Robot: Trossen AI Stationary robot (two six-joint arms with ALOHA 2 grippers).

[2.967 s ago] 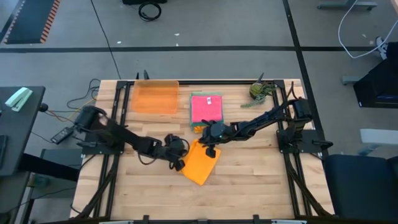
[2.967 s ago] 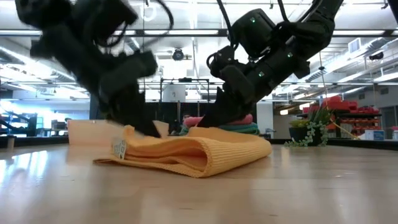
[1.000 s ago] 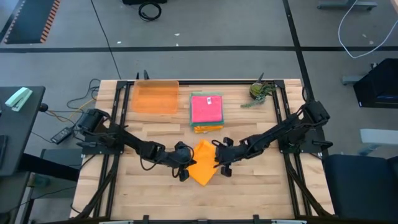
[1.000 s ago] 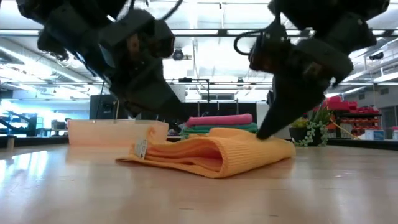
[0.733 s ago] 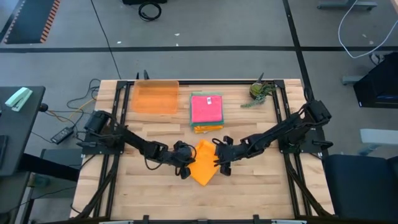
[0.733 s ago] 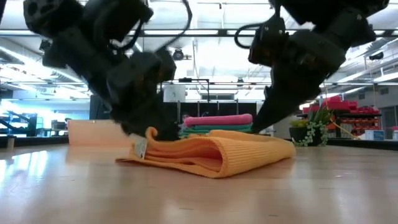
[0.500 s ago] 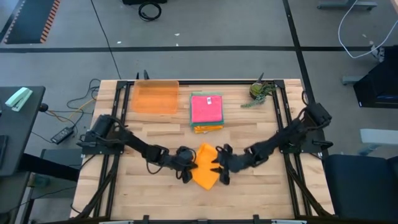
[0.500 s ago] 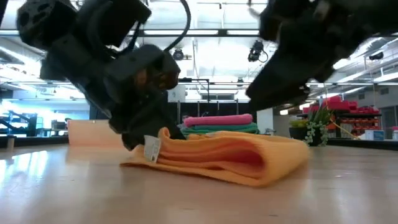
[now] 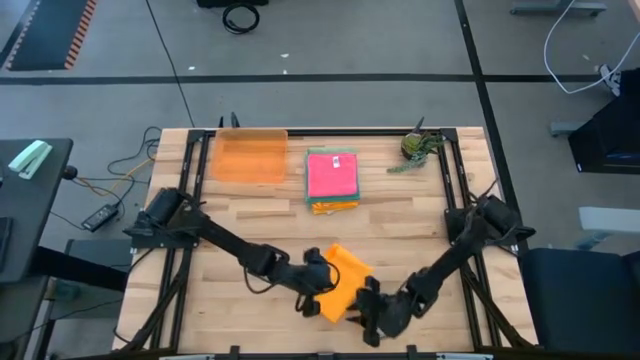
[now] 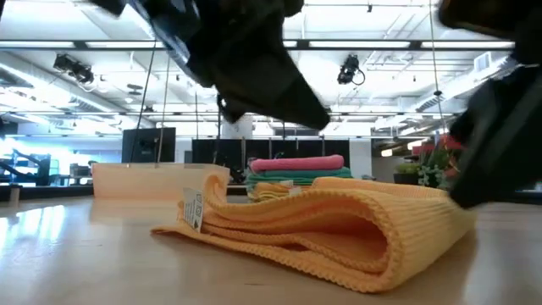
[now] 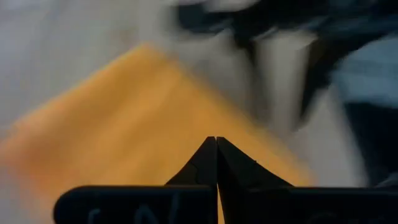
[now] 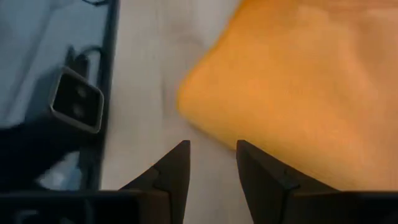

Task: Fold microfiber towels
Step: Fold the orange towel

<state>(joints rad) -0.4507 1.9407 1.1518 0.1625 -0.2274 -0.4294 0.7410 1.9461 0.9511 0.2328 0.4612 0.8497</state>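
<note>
High view: the wooden table (image 9: 250, 220) carries everything; both dark arms reach in toward its near edge.
Orange towel: folded orange microfiber towel (image 9: 337, 280) lies flat on the table near the front edge, roughly midway across — set at a slant, one corner pointing toward the far side.
Towel in the low view: the same cloth (image 10: 339, 233) fills the foreground in several stacked layers, its rounded fold to the right and a small white tag (image 10: 193, 208) standing up at its left end.
Left gripper: left gripper (image 9: 318, 284) sits at the towel's left edge; in its wrist view the two fingers (image 11: 205, 163) meet tip to tip, pressed together just over the orange cloth — whether any fabric is pinched between them I cannot tell.
Right gripper: right gripper (image 9: 364, 300) is at the towel's front-right corner, close to the table's edge; its wrist view shows the fingers (image 12: 175, 163) parted with bare wood between them, and the towel's rounded corner (image 12: 298, 93) just beyond the tips, not gripped.
Towel stack: stack of folded towels (image 9: 332, 180) rests toward the far side at centre, pink on top, green and yellow edges showing beneath.
Orange tray: translucent orange tray (image 9: 251, 156) stands left of the stack, apart from it.
Plant: small green plant (image 9: 417, 147) at the far right corner.
</note>
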